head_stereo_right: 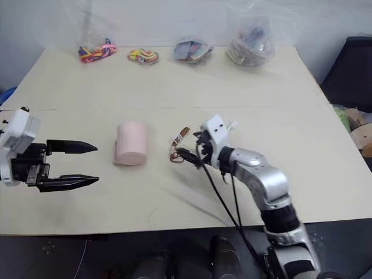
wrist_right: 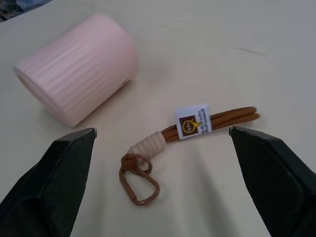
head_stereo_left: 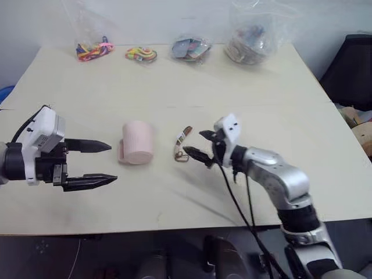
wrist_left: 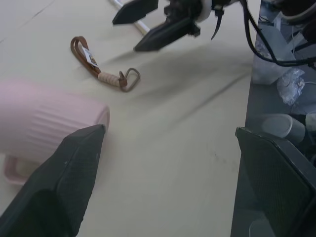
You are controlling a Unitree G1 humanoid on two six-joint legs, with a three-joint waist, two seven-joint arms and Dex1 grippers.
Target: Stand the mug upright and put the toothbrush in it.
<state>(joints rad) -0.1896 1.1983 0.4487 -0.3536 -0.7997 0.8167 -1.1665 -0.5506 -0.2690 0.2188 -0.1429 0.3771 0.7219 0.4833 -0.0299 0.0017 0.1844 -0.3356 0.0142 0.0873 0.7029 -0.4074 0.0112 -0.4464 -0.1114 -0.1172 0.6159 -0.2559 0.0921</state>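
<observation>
The mug (head_stereo_left: 138, 142) lies on its side. Our left pincer (head_stereo_left: 100, 162) and right pincer (head_stereo_left: 200, 145) are wide open, empty. Next we grab it and stand it up.

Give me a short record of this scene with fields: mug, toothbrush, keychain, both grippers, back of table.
mug: lying on its side, handle against table
toothbrush: a white piece shows behind right gripper
keychain: brown strap, flat, beside mug
left gripper: open, empty, near mug
right gripper: open, empty, over keychain
back of table: plastic bags of small items
</observation>
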